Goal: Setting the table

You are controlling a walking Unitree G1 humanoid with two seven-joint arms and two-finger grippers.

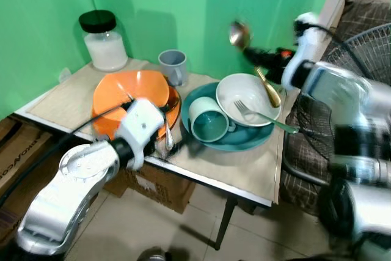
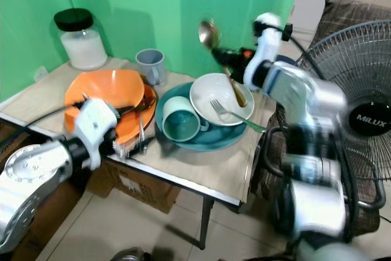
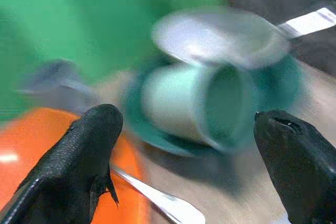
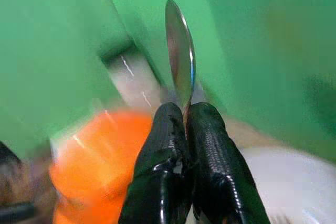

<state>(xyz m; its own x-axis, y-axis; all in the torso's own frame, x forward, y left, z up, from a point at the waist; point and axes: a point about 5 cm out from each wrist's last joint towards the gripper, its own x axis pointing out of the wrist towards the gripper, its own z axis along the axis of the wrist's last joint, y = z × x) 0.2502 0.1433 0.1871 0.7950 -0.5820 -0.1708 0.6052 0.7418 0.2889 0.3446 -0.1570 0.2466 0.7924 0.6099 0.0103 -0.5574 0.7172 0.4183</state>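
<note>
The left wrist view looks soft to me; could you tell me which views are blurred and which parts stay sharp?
Left wrist view: teal cup and white bowl smeared, black fingers sharp. Right wrist view: fingers and spoon crisp, background blurred. Eye views: right arm motion-blurred, table fairly clear.

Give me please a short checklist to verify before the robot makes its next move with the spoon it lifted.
1. Right hand grip on the spoon: ok, fingers shut on the handle, bowl end up.
2. Spoon free of the dishes: ok, it is held in the air above the white bowl.
3. Left hand empty: ok, open, facing the teal cup.
4. Teal cup stable: not ok, it lies on its side on the teal plate.
5. Fork secure: cannot tell; it leans in the white bowl, handle over the rim.
6. Free spot on the table for the spoon: ok, bare mat at the front.
</note>
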